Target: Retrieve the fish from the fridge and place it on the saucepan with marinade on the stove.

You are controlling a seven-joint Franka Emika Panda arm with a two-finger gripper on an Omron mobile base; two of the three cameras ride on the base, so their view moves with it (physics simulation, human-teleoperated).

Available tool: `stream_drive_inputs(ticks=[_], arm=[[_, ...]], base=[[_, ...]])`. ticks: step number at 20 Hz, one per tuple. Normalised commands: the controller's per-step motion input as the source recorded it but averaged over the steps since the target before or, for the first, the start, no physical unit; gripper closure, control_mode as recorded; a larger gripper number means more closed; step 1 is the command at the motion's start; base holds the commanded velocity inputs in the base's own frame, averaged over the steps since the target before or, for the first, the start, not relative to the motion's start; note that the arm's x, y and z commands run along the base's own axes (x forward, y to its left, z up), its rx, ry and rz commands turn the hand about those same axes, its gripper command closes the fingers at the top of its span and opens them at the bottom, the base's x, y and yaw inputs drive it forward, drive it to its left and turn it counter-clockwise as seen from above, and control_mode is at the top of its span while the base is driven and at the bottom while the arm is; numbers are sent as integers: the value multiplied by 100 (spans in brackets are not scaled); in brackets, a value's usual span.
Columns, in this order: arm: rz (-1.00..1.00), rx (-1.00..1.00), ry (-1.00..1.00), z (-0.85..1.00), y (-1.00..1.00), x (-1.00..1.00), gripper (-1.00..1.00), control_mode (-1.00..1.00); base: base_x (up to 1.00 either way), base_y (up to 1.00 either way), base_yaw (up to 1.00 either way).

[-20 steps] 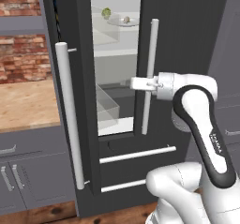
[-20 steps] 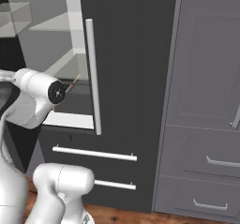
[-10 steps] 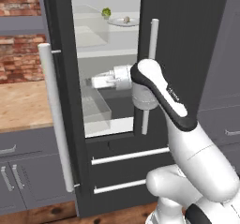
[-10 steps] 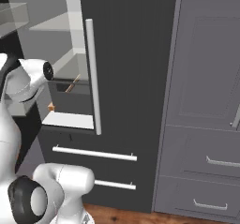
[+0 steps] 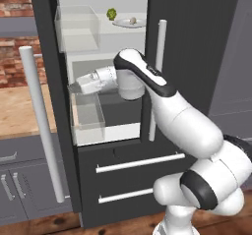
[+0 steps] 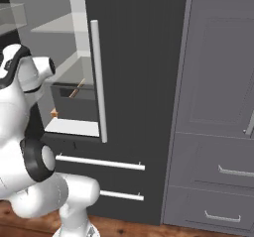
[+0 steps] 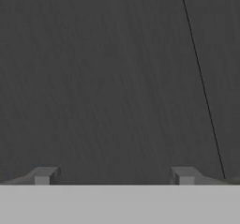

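Dark-grey fridge, white interior, pale handles; red-brown brick wall.

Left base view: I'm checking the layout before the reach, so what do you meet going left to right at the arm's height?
Brick wall → long pale door handle → gripper → second pale handle → grey cabinet.

We log the setting as a rendered home kitchen. Evidence: tall dark-grey fridge with long pale cylindrical handles, door ajar, white interior with clear bins; grey panelled cabinets with metal pulls; red brick wall above a pale wooden tabletop; brown wood floor.
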Motion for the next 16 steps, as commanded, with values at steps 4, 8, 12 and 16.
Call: stream_drive_inputs(ticks=[4, 8, 12, 16], arm=[[0, 0, -28, 37, -100, -74, -100, -100], [-8, 0, -35, 52, -100, -89, -100, -100], [-27, 0, -29, 54, -100, -73, -100, -100], [-46, 0, -11, 23, -100, -54, -100, -100]], base=[[0, 0, 0], [0, 0, 0], [0, 0, 0], [0, 0, 0]])
